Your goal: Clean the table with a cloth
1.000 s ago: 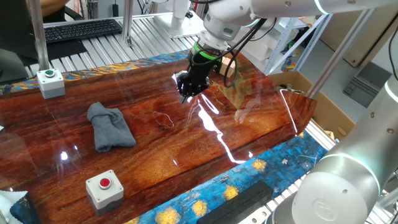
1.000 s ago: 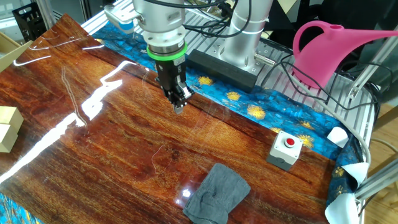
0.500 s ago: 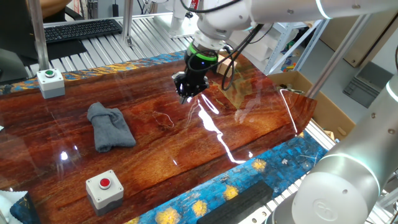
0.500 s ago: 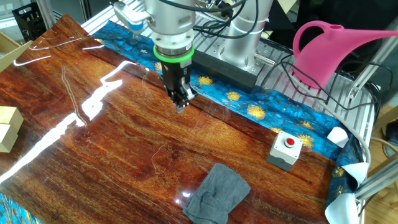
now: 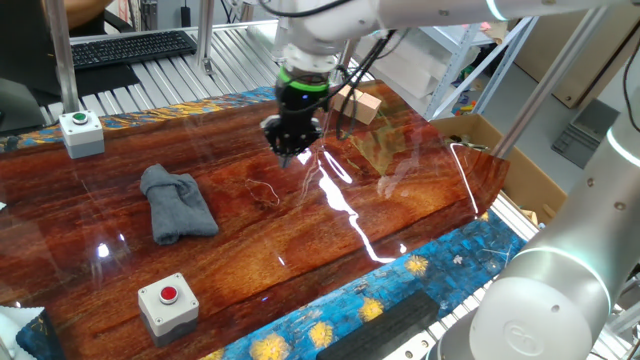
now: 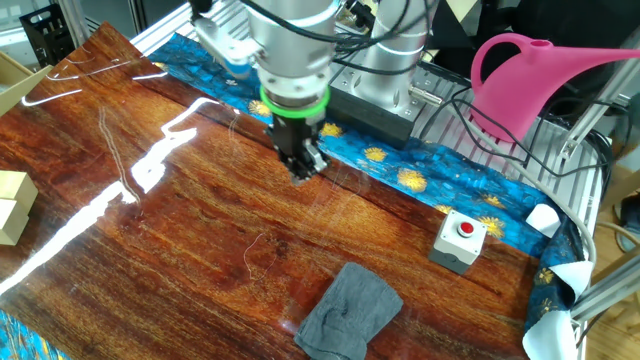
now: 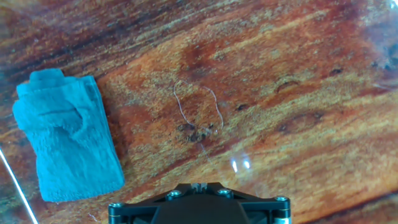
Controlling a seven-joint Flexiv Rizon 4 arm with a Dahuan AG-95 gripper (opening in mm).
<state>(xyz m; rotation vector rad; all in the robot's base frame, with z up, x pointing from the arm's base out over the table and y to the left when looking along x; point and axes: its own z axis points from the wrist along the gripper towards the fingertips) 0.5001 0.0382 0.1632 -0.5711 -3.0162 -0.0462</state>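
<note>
Over the last second the gripper (image 5: 289,152) has travelled across the table (image 5: 420,210) toward the cloth (image 5: 176,203), staying above the wood. It carries nothing; its fingers appear pressed together (the hand view hides the tips, so this is not certain). The cloth lies crumpled and untouched, well apart from the gripper, near 1 red-button box (image 5: 168,300). Judgement: the approach is under way; grasping and wiping remain undone.

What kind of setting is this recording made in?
Most likely a robotics lab: the arm works over a glossy table mounted on ribbed metal benching, with boxed push-buttons beside it and a keyboard behind.
</note>
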